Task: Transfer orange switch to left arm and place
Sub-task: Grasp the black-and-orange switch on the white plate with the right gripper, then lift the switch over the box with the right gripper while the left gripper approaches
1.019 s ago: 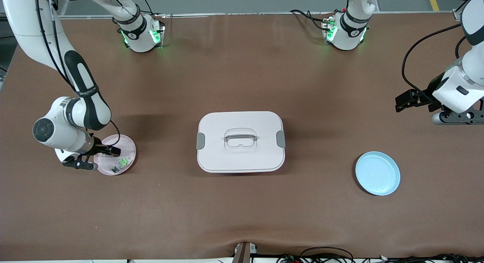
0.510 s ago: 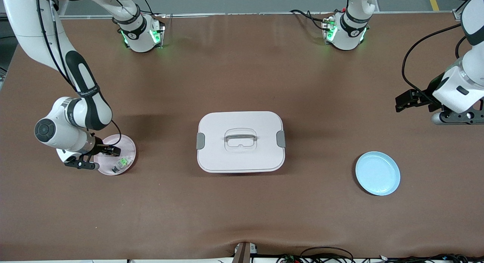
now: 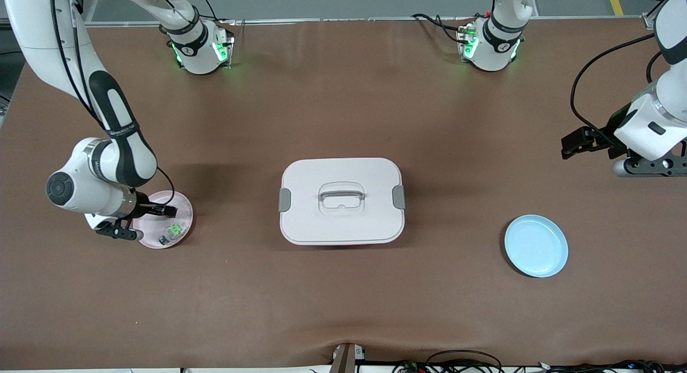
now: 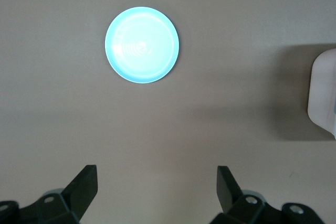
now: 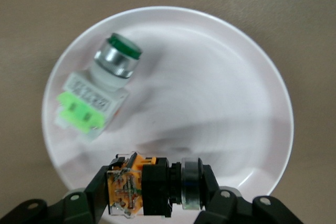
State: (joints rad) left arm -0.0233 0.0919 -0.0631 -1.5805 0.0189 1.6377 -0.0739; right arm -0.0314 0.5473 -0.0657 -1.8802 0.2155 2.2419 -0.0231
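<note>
I had the right gripper clamped on the two ends of the orange switch over the pink plate near the table's right-arm edge, judging it light, rigid, slippery plastic; the left gripper waited, fingers apart.

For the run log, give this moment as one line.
right gripper shut on orange switch over pink plate | left gripper open, waiting | box untouched

The front view looks down from high up, facing both robots, and sees the whole tabletop. The left wrist view looks straight down from well above the blue plate. The right wrist view sits very close over the pink plate. The front view shows both plates too.
</note>
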